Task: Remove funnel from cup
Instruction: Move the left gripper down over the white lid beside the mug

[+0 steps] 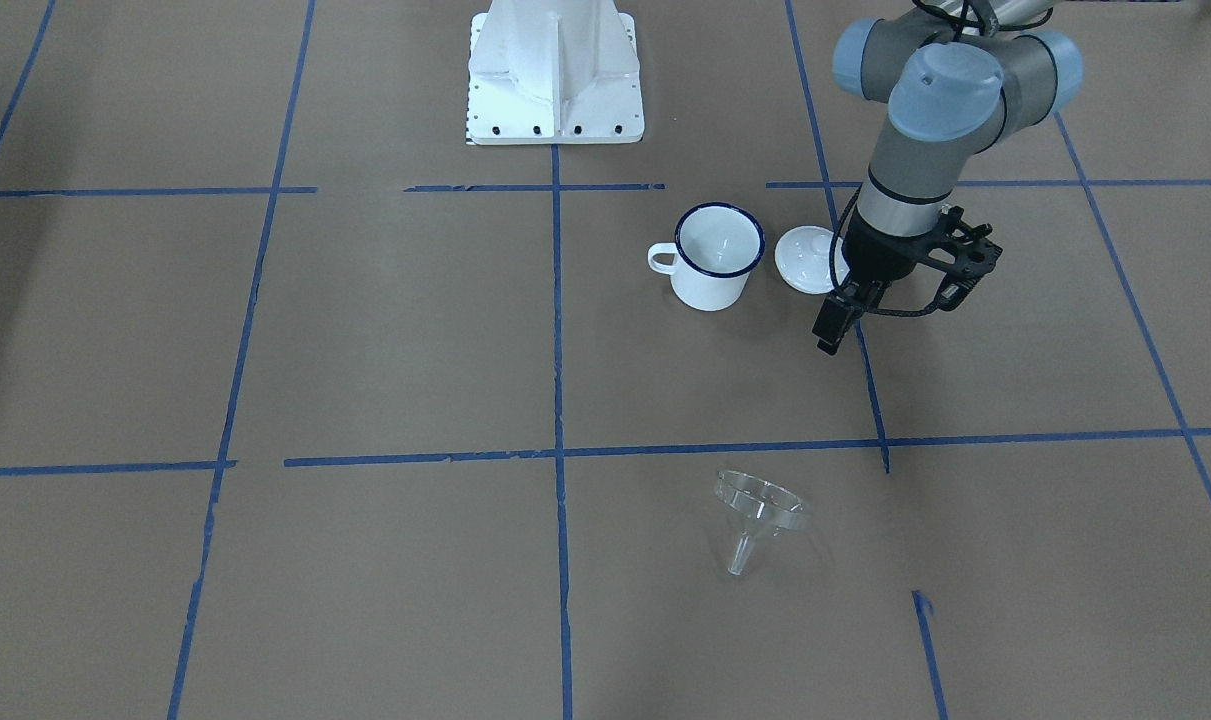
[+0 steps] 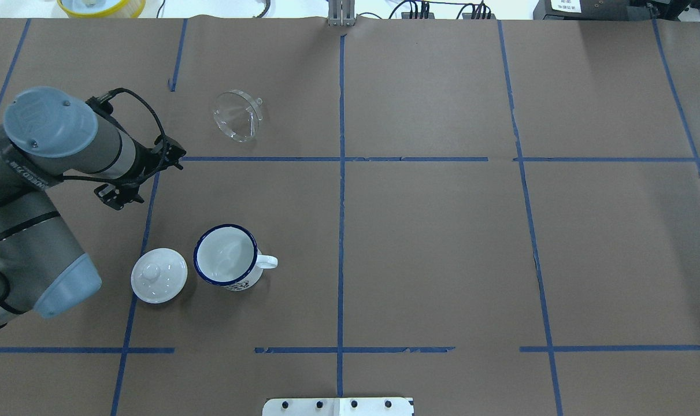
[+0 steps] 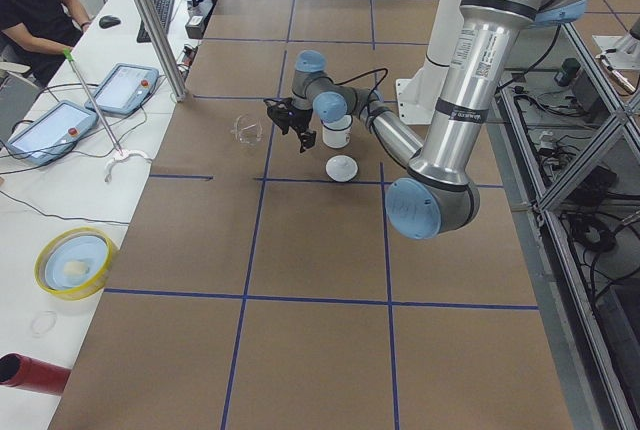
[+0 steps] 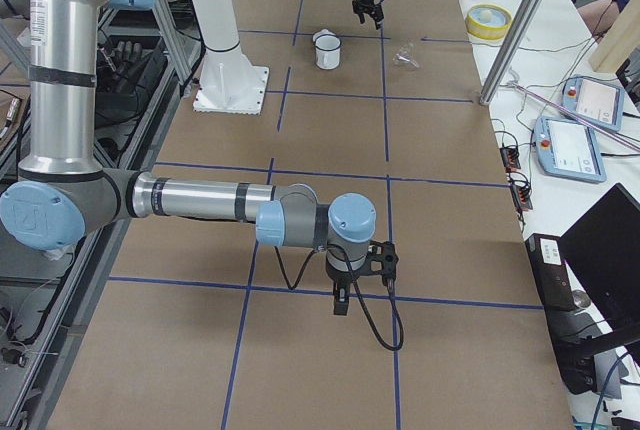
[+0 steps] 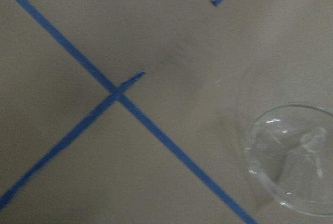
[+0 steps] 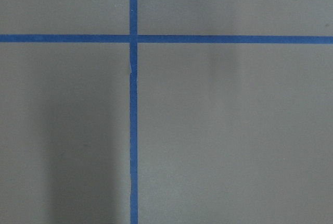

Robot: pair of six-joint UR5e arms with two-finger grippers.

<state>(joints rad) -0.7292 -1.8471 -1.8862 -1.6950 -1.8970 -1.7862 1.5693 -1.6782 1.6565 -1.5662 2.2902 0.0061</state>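
Observation:
The clear plastic funnel lies on its side on the brown table, out of the cup and well away from it; it also shows in the overhead view and the left wrist view. The white enamel cup with a blue rim stands upright and empty. My left gripper hangs above the table beside the cup, holding nothing; it is open. My right gripper shows only in the exterior right view, far from both; it is open.
A white knobbed lid lies right beside the cup. The white robot base stands behind the cup. Blue tape lines cross the brown table paper.

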